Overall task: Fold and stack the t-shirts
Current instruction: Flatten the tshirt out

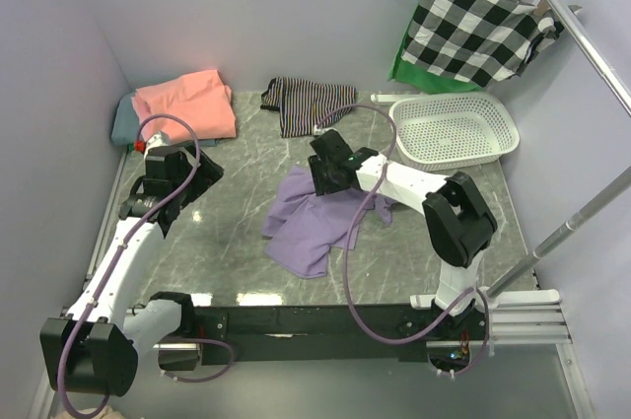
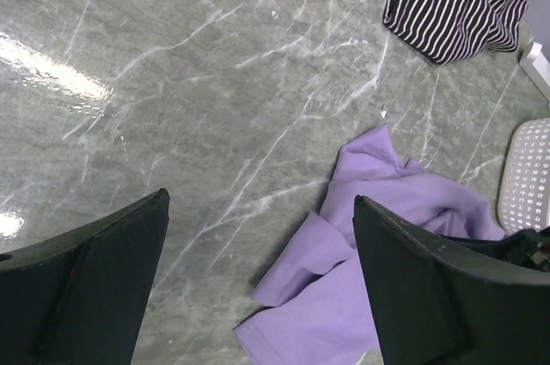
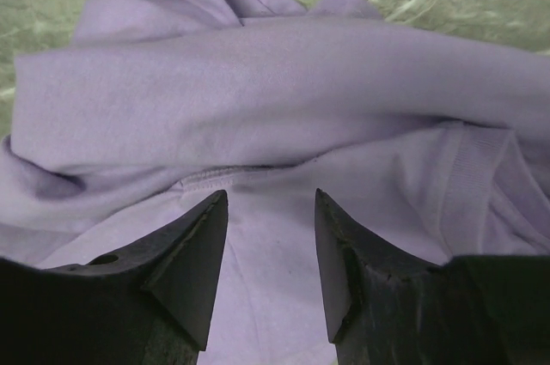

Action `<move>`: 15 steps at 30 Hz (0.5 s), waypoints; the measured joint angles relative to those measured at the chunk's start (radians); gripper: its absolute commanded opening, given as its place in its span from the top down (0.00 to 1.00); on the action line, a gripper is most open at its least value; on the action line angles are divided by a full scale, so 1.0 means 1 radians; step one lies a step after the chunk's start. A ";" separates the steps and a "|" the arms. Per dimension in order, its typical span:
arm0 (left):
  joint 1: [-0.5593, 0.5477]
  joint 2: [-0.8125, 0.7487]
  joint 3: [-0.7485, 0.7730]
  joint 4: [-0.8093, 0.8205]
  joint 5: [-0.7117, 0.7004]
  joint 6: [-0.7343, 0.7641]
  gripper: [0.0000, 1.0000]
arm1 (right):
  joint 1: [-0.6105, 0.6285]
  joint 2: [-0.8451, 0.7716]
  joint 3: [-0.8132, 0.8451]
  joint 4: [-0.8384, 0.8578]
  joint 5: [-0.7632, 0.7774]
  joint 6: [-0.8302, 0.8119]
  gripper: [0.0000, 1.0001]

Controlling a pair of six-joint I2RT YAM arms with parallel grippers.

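Observation:
A lavender-purple t-shirt [image 1: 306, 227] lies crumpled mid-table, also visible in the left wrist view [image 2: 378, 202] and filling the right wrist view [image 3: 258, 99]. My right gripper [image 1: 325, 177] hangs low over its far edge, jaws partly apart [image 3: 270, 193], with cloth lying under the gap and no fold pinched. My left gripper [image 1: 192, 177] is to the left over bare marble, wide open and empty [image 2: 260, 197]. A salmon-pink t-shirt [image 1: 187, 104] sits folded at the back left on a grey-teal one [image 1: 123, 125].
A black-and-white striped garment [image 1: 306, 104] lies at the back centre, also seen in the left wrist view [image 2: 455, 0]. A white perforated basket [image 1: 454, 128] stands at the back right. A checked cloth on a wooden hanger [image 1: 478, 30] hangs from the rail above it.

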 measured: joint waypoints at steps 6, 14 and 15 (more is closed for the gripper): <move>0.000 0.000 0.000 -0.006 -0.004 0.015 0.07 | 0.005 0.031 0.026 -0.021 0.020 0.032 0.50; 0.000 0.000 0.000 -0.005 -0.004 0.015 0.06 | 0.012 0.053 0.033 -0.061 0.072 0.055 0.84; 0.000 0.000 0.000 -0.005 -0.004 0.016 0.06 | 0.012 0.057 0.033 -0.064 0.074 0.054 0.87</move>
